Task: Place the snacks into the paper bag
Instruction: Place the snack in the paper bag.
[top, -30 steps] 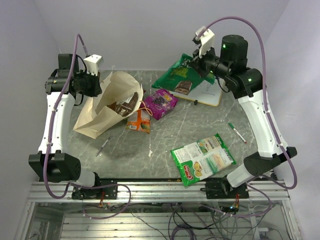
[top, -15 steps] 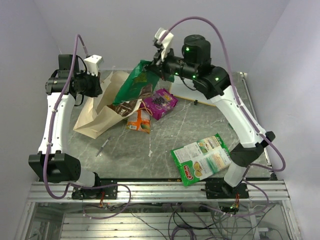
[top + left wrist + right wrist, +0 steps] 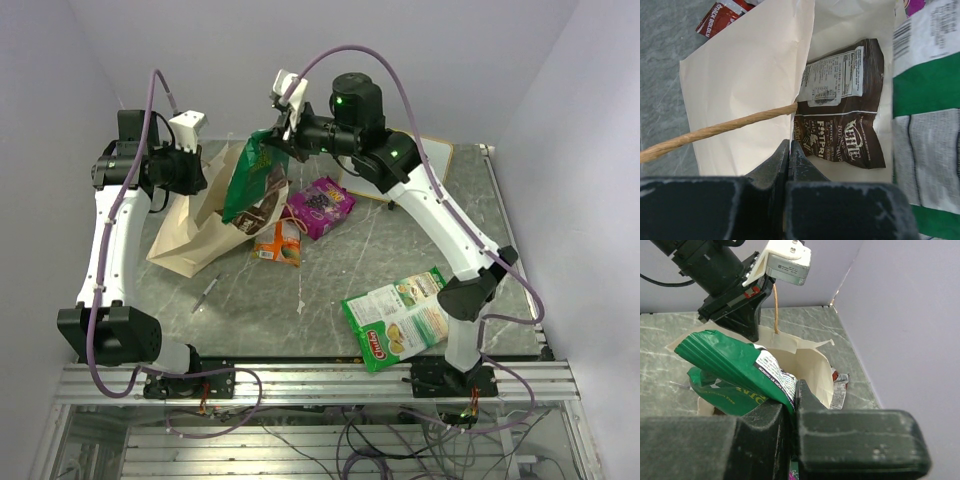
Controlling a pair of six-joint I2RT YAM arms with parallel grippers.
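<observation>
At the table's (image 3: 350, 260) left side: paper bag (image 3: 200, 225), slumped, mouth gaping up and toward the right. Left gripper (image 3: 203, 180) clamped tight on the bag's upper rim, right by the cord handle (image 3: 715, 130), propping the mouth open. Inside the bag, one brown packet (image 3: 845, 110) lying flat against the inner wall, label up. Just right of that, at the mouth, a green packet (image 3: 248, 180) hanging upright, top edge pinched in the closed right gripper (image 3: 277, 140), lower end overlapping the brown packet from above; impossible to tell whether touching it. Below the bag, loose on the table, a thin pen (image 3: 207, 292). Just outside the mouth, an orange packet (image 3: 278, 243), and beside it, slightly farther back, a purple packet (image 3: 322, 205). Farther right and nearer the arm bases, well apart from the bag, a large green-and-white packet (image 3: 405, 318) lying flat. At the back right, partly behind the right arm, a framed whiteboard (image 3: 432, 158). Compared with a second ago: green packet carried from above the whiteboard, past the purple packet, over to the bag's mouth; right arm swung left with it; whiteboard now more exposed. Left arm, bag, brown packet and the loose packets unmoved.
</observation>
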